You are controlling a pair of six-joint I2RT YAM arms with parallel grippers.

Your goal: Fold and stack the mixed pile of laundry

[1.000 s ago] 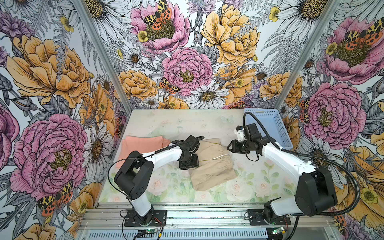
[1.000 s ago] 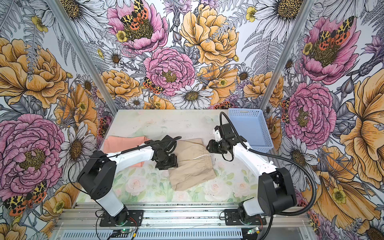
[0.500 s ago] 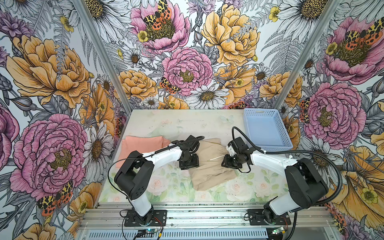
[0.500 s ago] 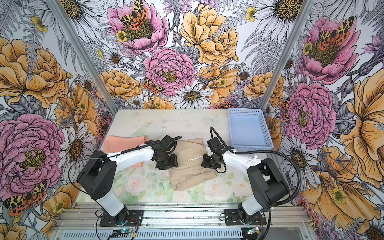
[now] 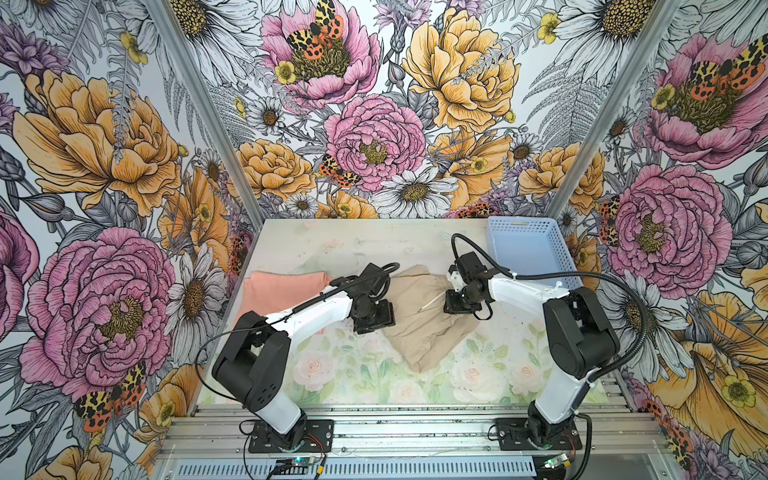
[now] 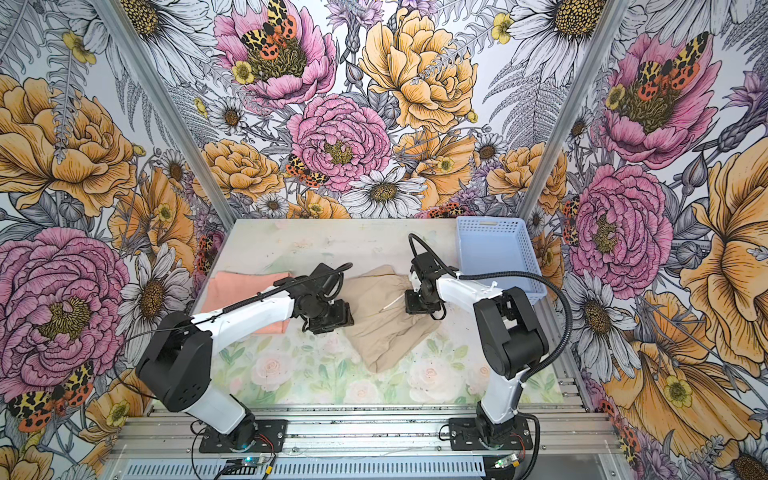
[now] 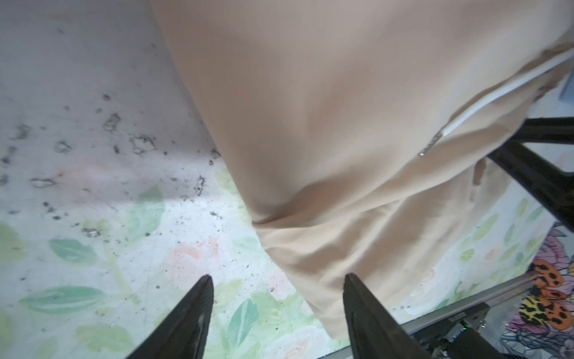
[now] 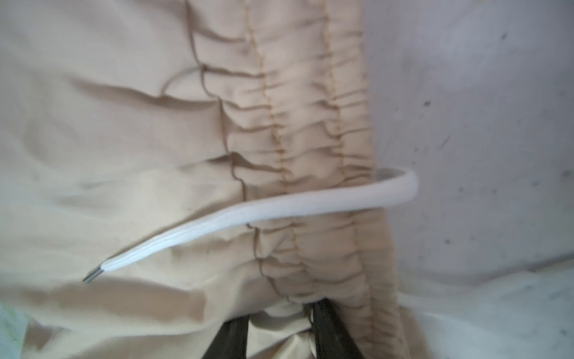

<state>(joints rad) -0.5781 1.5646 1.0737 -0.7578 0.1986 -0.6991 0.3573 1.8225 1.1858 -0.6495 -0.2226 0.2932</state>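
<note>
beige shorts [image 5: 419, 332] waistband pinched by right fingers [image 8: 326, 329]; left fingers [image 7: 192, 317] spread, empty.

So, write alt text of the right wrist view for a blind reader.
Beige shorts fill the close-up, a white drawstring lying across their gathered waistband. The right gripper pinches fabric by the waistband; table shows beside.

You have one floral-print table [image 5: 353, 374]: folded peach T-shirt [image 5: 278, 286] at left edge, beige shorts [image 5: 419, 332] mid-surface, blue basket [image 5: 517, 226] in far right corner.

Bold floral walls [image 5: 374, 104], pale floral tabletop [image 5: 353, 370]
</note>
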